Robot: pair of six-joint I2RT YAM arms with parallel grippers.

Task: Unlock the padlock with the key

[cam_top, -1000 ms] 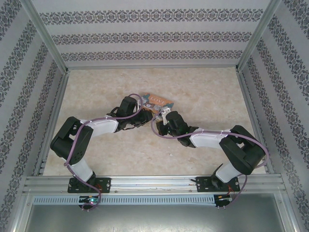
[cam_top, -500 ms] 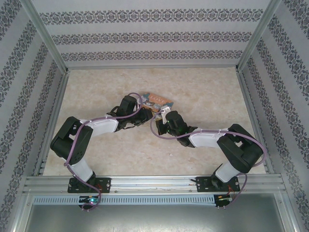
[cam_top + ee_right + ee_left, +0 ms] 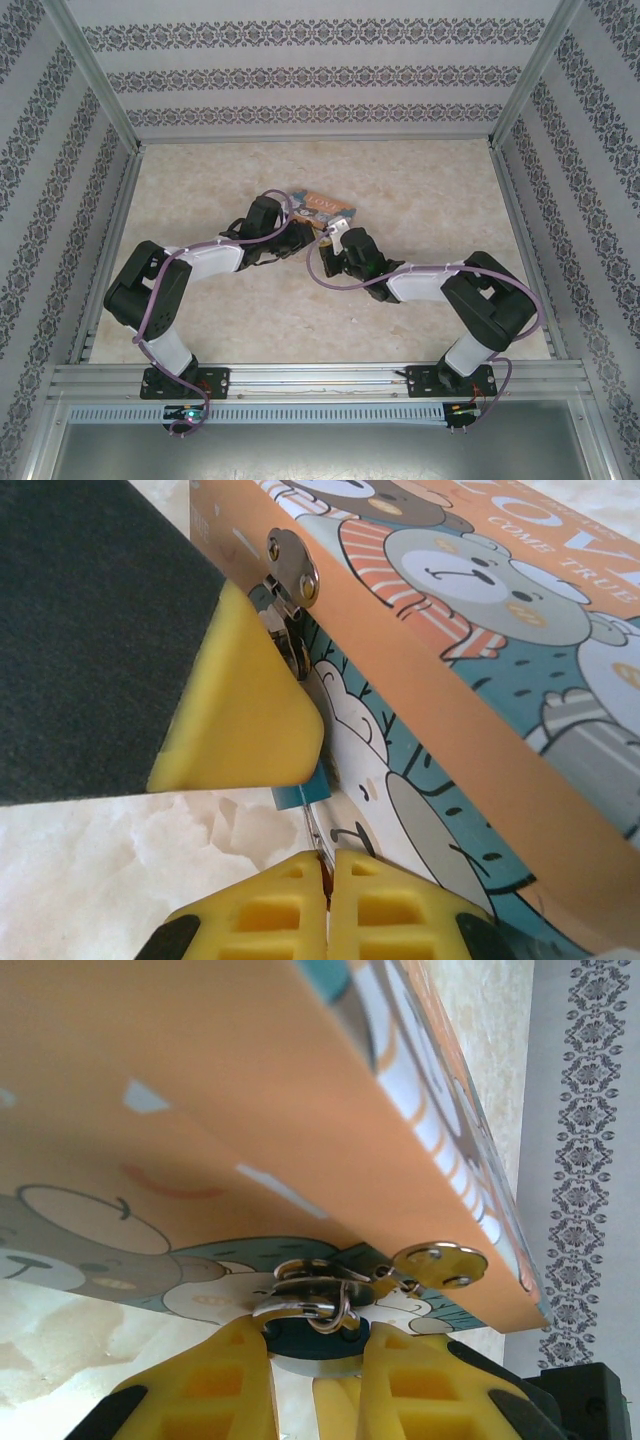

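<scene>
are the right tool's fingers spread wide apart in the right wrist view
No, the right tool has its yellow fingers pressed together on the thin key that points up at the padlock.

Padlock (image 3: 315,1338) is mostly buried between the left gripper (image 3: 318,1360) and its yellow fingers, with just the dark top peeking out. The key (image 3: 317,842) slips between the right gripper (image 3: 326,872) pads, its head hidden. The box (image 3: 480,680) runs off the frame's edge. From above, lock and key are too small to tell.
</scene>
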